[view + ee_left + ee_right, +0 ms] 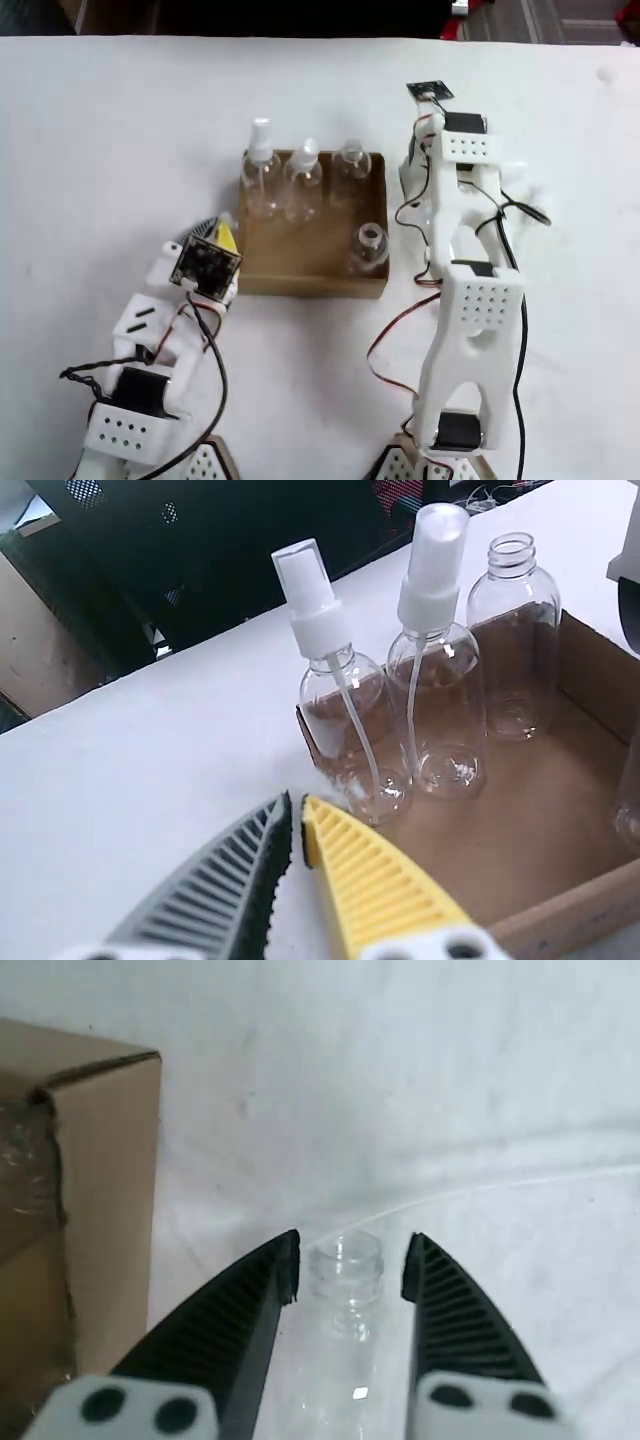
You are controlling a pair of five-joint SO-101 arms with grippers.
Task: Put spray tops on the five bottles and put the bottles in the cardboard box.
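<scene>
The cardboard box (pixel 312 270) sits mid-table. Inside stand two clear bottles with white spray tops (pixel 261 172) (pixel 303 178) and two open-necked bottles (pixel 351 165) (pixel 368 248). The left wrist view shows the capped bottles (pixel 345 730) (pixel 436 695) and one open bottle (pixel 515 630). My left gripper (pixel 222 238) (pixel 296 820) is shut and empty by the box's left wall. On the table right of the box, my right gripper (pixel 414 182) (pixel 350 1260) has a fifth open-necked bottle (pixel 345 1270) between its open fingers.
A thin clear tube (pixel 480 1190) lies on the white table beyond the right gripper. White parts (pixel 520 172) lie by the right arm. The box wall (pixel 100 1200) stands close beside the right gripper. A dark edge runs along the table's far side.
</scene>
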